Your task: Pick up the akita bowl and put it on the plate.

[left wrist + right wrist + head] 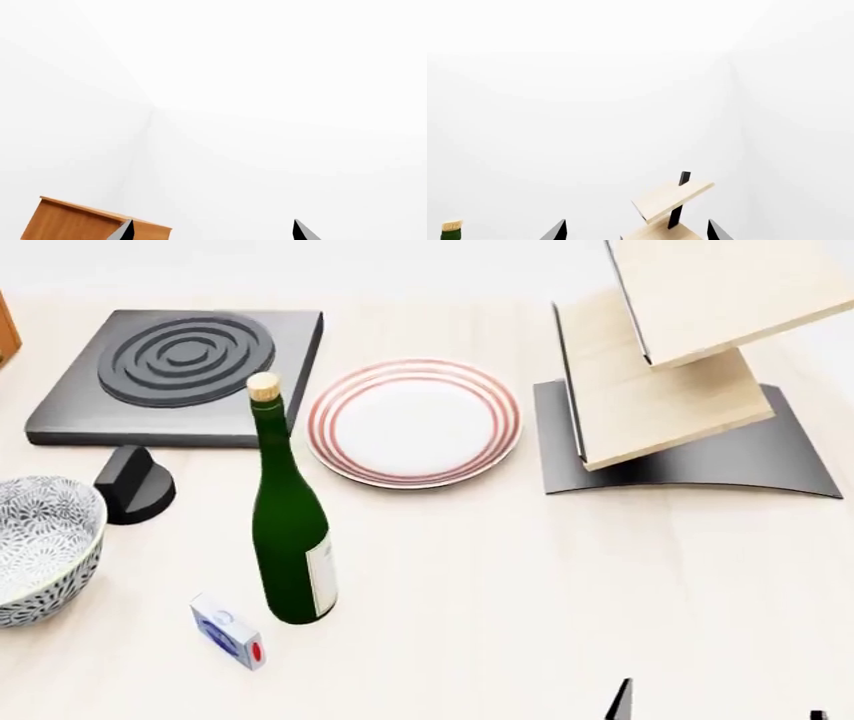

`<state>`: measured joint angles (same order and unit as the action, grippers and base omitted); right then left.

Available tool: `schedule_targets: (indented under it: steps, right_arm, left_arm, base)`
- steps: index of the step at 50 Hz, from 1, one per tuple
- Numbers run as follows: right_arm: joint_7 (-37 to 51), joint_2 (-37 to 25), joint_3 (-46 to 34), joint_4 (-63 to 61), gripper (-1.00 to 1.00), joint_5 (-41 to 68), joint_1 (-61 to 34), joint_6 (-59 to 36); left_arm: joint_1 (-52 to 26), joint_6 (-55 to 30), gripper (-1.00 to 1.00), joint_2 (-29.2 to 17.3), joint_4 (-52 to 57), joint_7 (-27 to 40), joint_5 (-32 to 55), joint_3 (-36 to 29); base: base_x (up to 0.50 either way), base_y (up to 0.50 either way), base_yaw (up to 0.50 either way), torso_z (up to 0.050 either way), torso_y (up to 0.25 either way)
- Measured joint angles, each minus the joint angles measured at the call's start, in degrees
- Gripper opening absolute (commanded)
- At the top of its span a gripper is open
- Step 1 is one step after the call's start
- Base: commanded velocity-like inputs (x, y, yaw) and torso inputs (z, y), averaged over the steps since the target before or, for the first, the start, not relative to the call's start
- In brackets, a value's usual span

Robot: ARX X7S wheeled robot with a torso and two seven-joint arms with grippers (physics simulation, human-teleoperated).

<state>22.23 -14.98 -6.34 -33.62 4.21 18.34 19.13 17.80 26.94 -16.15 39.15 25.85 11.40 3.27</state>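
Akita bowl (pixel 40 545) was recorded in the head view at the near left of the tabletop (pixel 534 580), partly cut off by the frame edge, upright and untouched. It lay well apart from the right hand (pixel 721 702), of which only two dark fingertips showed at the lower edge, spread apart and holding nothing. The plate (pixel 415 421) sat bare, farther out from that hand and between the stove burner (pixel 174 370) and the wooden rack (pixel 667 360). A green wine bottle (pixel 291 530) stood upright between bowl and plate; a small box (pixel 227 632) lay at its foot and a black knob (pixel 134 483) just beyond the bowl. The bottle's label was turned away and the box's print was too small to read.

Left wrist view: the left hand (pixel 213 231) was open and empty, fingertips apart, aimed at blank wall with only a wooden cabinet (pixel 73 220) ahead of it.

Right wrist view: fingertips again parted, the rack and the bottle's cork ahead.

Assessment: the task had not yet begun; the step in hand was the approach. The left hand appeared the nearer to the bowl. The next move would call for lowering it over the bowl's rim, then carrying clear of the bottle, which could topple.
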Motion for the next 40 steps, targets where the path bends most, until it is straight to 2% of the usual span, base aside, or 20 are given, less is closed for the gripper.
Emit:
schedule_targets:
  steps: [40]
  right_arm:
    - [0.78,-0.78,-1.57,0.54,1.00,-0.91,-0.25,0.48]
  left_arm:
    - [0.14,0.22,1.00,-0.64,0.04,0.74,-0.40,-0.74]
  base:
    - [0.24,-0.01,0.00,0.000,0.000]
